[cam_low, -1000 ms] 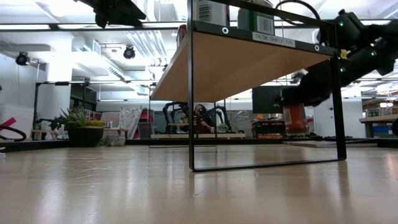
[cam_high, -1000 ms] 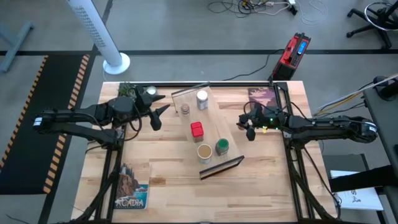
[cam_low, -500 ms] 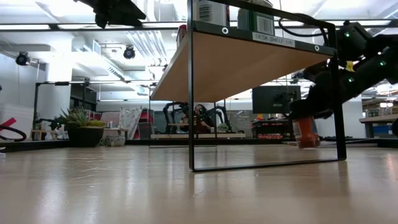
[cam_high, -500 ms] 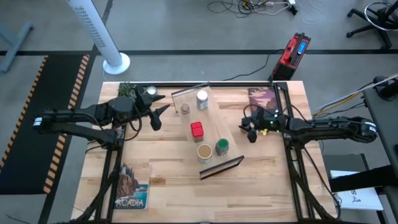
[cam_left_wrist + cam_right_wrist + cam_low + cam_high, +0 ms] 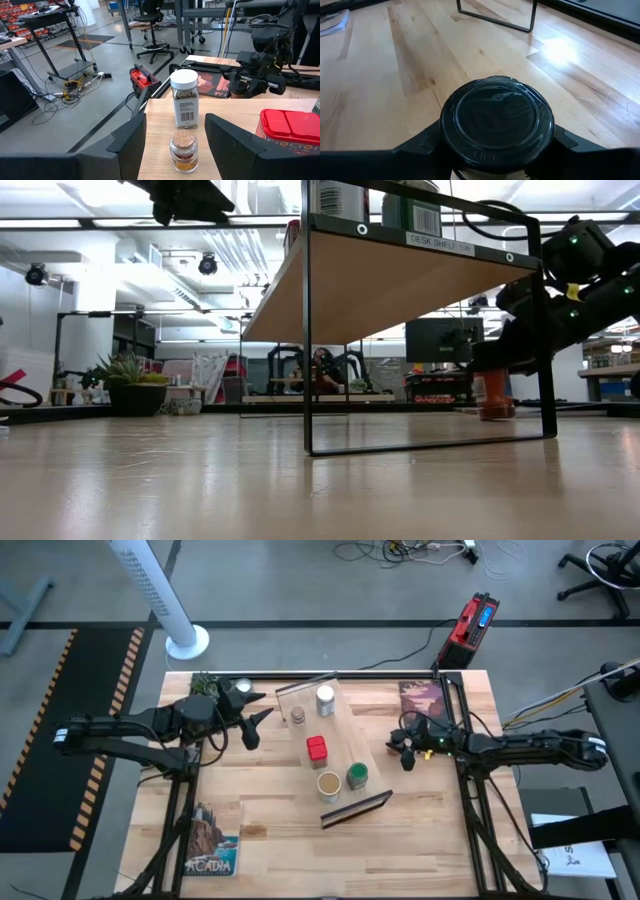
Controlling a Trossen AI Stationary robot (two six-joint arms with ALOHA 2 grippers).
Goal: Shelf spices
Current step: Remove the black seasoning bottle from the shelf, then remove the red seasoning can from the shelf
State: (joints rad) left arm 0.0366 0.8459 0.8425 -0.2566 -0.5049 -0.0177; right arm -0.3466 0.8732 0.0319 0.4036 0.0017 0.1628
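Black-lidded jar (image 5: 496,120): round glossy dark lid, reddish body, clamped between the right gripper (image 5: 407,753) fingers, on the table (image 5: 270,830) just right of the shelf (image 5: 350,730). Low view: jar base at table level; a second ago it hung well above the tabletop. Shelf: light-wood board on black frame, front-edge label reading "DESK SHELF". On it: white-capped jar (image 5: 184,98) with barcode label, small brown jar (image 5: 183,150), red square tin (image 5: 317,748), green-lidded jar (image 5: 357,776), tan-lidded jar (image 5: 329,784). Left gripper (image 5: 252,727) spread apart, unmoved, left of shelf. Book (image 5: 210,850) reading "ACADIA" near table's front-left corner.
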